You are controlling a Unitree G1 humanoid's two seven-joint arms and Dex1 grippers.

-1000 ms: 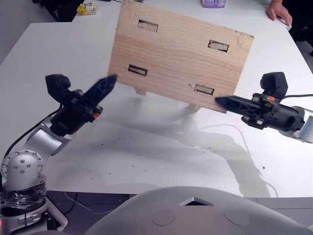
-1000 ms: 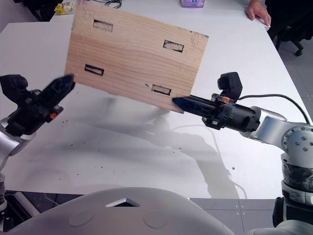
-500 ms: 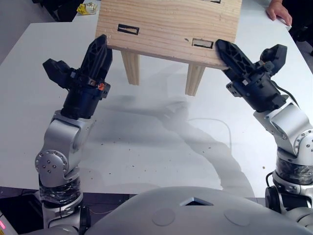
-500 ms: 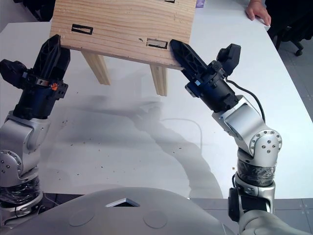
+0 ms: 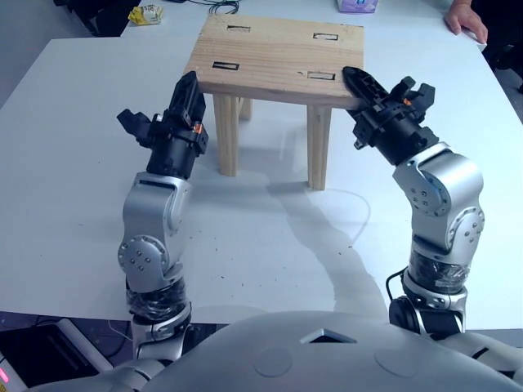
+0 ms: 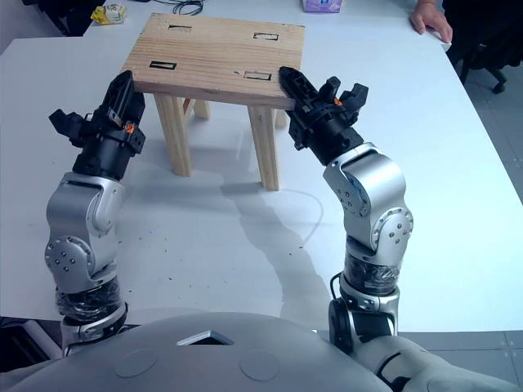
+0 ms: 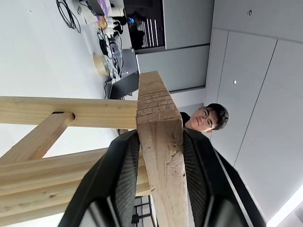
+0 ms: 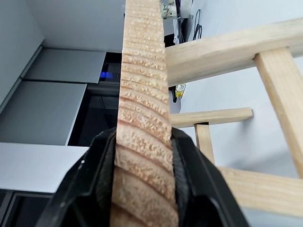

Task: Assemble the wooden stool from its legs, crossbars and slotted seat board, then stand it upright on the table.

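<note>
The assembled wooden stool stands upright on the white table (image 5: 73, 163), and its near legs (image 5: 226, 135) (image 5: 319, 147) seem to reach the surface. Its slotted seat board (image 5: 274, 51) lies level on top. My left gripper (image 5: 189, 86) is shut on the board's near-left edge. My right gripper (image 5: 357, 82) is shut on its near-right corner. In the left wrist view the board edge (image 7: 158, 137) is pinched between black fingers (image 7: 124, 175), with a crossbar (image 7: 57, 111) beyond. The right wrist view has the same board edge (image 8: 144, 137) clamped between fingers (image 8: 97, 179).
A person's hand (image 5: 466, 16) rests on the table's far right corner. A purple box (image 5: 357, 5) and a yellow item (image 5: 145, 12) lie at the far edge. The table in front of the stool is bare, with small wood crumbs (image 5: 221, 245).
Both arms have swung the stool from tilted, seat facing me, to upright and brought it down onto the table. Both grippers have kept hold of the seat board.
</note>
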